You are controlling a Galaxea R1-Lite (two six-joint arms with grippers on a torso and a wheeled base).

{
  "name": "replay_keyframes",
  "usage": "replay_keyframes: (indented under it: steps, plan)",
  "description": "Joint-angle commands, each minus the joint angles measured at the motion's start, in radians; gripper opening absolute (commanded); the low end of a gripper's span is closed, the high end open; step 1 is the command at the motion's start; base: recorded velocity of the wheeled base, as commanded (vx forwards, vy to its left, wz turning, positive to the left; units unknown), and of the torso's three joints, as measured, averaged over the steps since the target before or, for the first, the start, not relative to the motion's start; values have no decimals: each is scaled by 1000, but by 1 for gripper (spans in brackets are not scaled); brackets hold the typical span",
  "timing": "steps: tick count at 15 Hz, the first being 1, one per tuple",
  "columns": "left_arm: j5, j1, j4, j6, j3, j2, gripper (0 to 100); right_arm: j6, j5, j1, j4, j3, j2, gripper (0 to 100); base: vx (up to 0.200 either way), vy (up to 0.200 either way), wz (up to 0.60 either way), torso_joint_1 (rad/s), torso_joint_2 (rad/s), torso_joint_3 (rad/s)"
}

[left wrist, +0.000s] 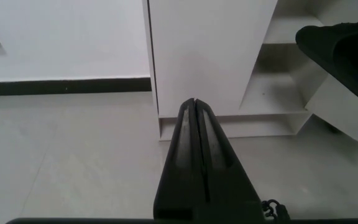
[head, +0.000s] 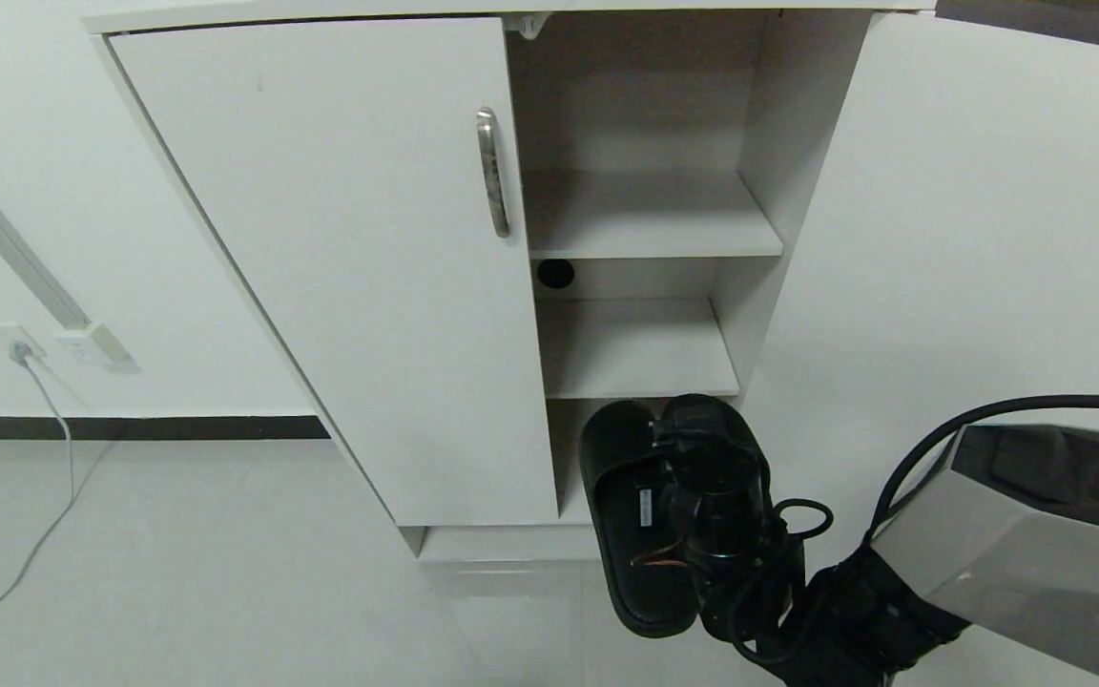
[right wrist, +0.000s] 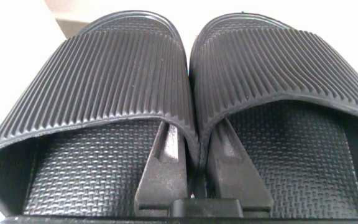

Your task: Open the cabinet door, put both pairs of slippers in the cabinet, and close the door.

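A pair of black slippers (head: 626,506) hangs side by side in front of the cabinet's bottom compartment (head: 570,501), toes toward the opening. My right gripper (right wrist: 194,158) is shut on the slippers, one finger inside each and pinching their inner edges together. Their ribbed straps (right wrist: 123,68) sit just past the fingers. The cabinet's right door (head: 969,239) stands wide open; the left door (head: 349,267) with its metal handle (head: 492,172) is shut. My left gripper (left wrist: 194,106) is shut on nothing, low above the floor and facing the cabinet, with the slippers (left wrist: 347,50) off to one side.
Two bare white shelves (head: 645,215) (head: 635,348) sit above the bottom compartment, and a round hole (head: 555,274) shows in the back panel. A wall socket with a grey cable (head: 20,351) is at the far left. Light tiled floor (head: 225,592) lies open in front of the cabinet.
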Motion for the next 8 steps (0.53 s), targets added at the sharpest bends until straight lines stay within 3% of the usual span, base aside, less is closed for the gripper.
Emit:
replay_keyframes:
  steps: [1, 5, 8]
  plan:
    - [0, 0, 0, 0, 0, 2, 0, 0, 0, 0, 0, -1, -2, 0, 0, 0, 0, 7, 2, -203]
    - [0, 0, 0, 0, 0, 2, 0, -3, -6, 0, -26, -1, -5, 0, 0, 0, 0, 4, 2, -189]
    - [1, 0, 0, 0, 0, 2, 0, -106, 0, 7, -235, 45, 1, 0, 0, 0, 0, 0, 0, 0]
